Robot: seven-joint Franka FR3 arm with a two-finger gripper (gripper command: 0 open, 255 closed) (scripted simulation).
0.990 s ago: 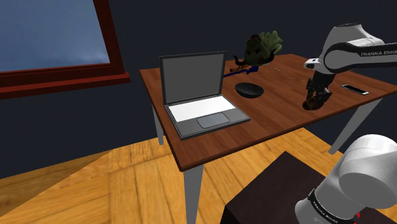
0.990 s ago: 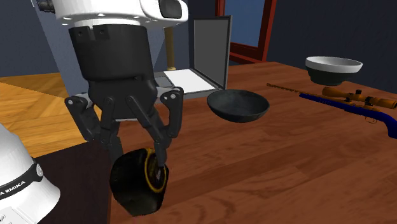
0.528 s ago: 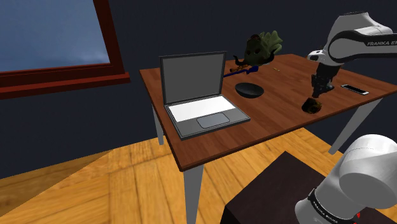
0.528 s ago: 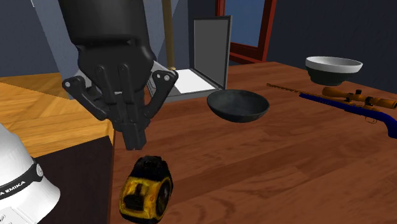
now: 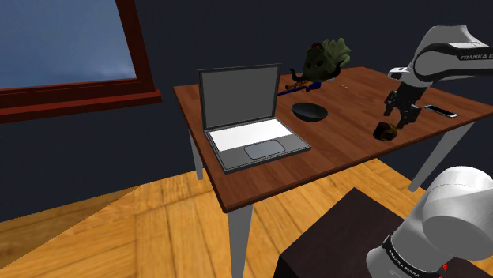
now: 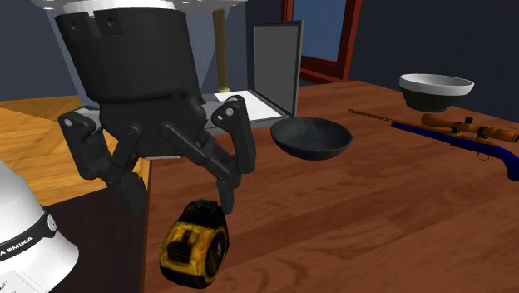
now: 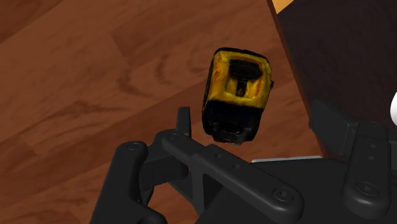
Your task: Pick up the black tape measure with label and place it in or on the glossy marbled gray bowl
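The tape measure (image 6: 194, 254), black with a yellow face, lies on its side on the brown table (image 6: 374, 216), near the edge by the stand. My gripper (image 6: 181, 202) hangs just above it, open, its fingers spread wide and touching nothing. In the shoulder view the gripper (image 5: 400, 112) is over the tape measure (image 5: 385, 131) near the table's right end. The wrist view has the tape measure (image 7: 236, 95) just beyond one fingertip (image 7: 184, 121). A glossy dark grey bowl (image 6: 312, 137) stands farther along the table, also seen mid-table as the bowl (image 5: 310, 111).
An open laptop (image 5: 249, 118) takes up the table's left part in the shoulder view. A blue and orange rifle (image 6: 466, 137) and a white-rimmed bowl (image 6: 435, 87) lie beyond the dark bowl. A flat phone (image 5: 441, 110) sits near the table's right edge. The dark stand (image 5: 340, 237) is below.
A second ago the fingers clasped the upright tape measure. They then rose shut with nothing in them while it lay tipped on the table. Now they have opened above it.
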